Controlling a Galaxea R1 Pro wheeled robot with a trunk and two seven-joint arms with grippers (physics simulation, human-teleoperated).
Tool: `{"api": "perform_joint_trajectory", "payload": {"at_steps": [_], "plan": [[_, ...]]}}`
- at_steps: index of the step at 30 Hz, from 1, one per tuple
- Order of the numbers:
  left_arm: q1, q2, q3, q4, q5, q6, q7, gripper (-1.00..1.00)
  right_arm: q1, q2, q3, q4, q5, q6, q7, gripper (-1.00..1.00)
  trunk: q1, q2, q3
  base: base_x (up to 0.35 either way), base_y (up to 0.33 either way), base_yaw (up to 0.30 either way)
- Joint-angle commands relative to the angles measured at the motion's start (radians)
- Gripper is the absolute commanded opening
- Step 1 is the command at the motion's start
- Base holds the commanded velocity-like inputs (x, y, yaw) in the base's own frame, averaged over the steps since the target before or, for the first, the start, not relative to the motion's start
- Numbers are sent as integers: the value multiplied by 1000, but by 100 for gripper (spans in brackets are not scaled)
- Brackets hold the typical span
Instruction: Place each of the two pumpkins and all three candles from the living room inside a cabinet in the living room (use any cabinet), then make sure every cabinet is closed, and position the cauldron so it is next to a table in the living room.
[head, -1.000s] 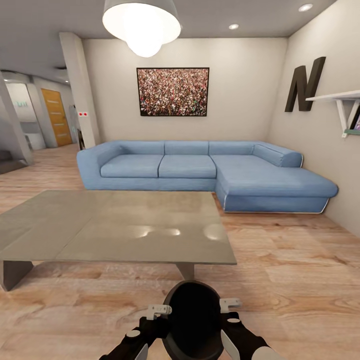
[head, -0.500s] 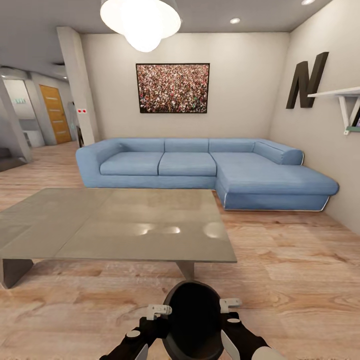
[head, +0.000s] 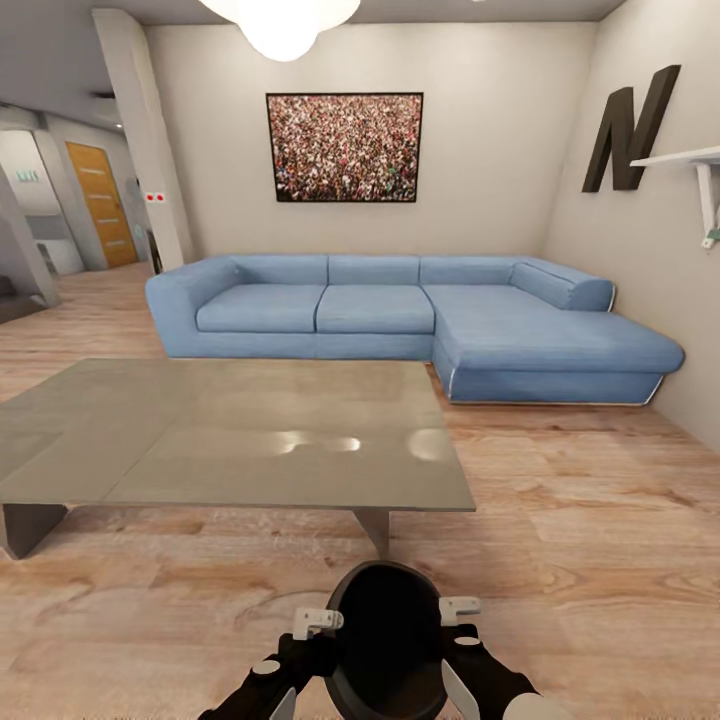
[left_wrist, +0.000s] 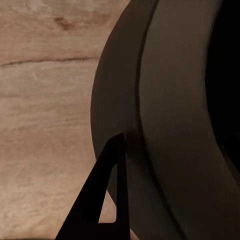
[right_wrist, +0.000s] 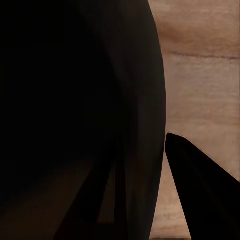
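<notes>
At the far left of the head view a hallway opens with an orange door (head: 100, 205) at its end, beside a pale pillar (head: 142, 140). The wood floor (head: 600, 520) runs across the whole room. The table (head: 230, 435), low and glossy grey-beige, fills the left and middle of the view, with 2 slanted grey legs visible under its near edge. Behind it stands a blue corner sofa (head: 410, 325) against the back wall, under a framed picture (head: 345, 148) of a crowd; a lit lamp (head: 280, 20) hangs above. On the right wall are a dark letter N (head: 632, 125) and a white shelf (head: 690, 160).

At the bottom centre, the cauldron (head: 388, 650) is held above the floor, just in front of the table's near edge, its black mouth facing up. The left gripper (head: 312, 640) is pressed against the pot's left side and the right gripper (head: 462, 630) against its right side, so the 2 arms carry it between them. In the left wrist view, 1 dark finger (left_wrist: 102, 200) lies along the cauldron's outer wall (left_wrist: 165, 125), over wood floor. In the right wrist view, the pot's black wall (right_wrist: 85, 100) sits between the fingers, 1 finger (right_wrist: 200, 195) outside it. Whether each gripper's own fingers pinch the rim I cannot tell.
</notes>
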Motion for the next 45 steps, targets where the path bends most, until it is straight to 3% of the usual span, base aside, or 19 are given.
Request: {"api": "perform_joint_trajectory", "payload": {"at_steps": [1, 8, 45], "plan": [[-1, 2, -11, -22, 14, -15, -50, -100, 0, -5, 23, 0, -15, 8, -3, -100, 0, -1, -5, 0, 0, 0], [-1, 2, -11, -22, 14, -15, -50, -100, 0, -5, 23, 0, -15, 8, -3, -100, 3, -2, -32, 0, 0, 0], [-1, 2, -12, -21, 14, -16, -52, -100, 0, -5, 24, 2, -15, -5, -2, -100, 3, -2, -32, 63, 0, 0]]}}
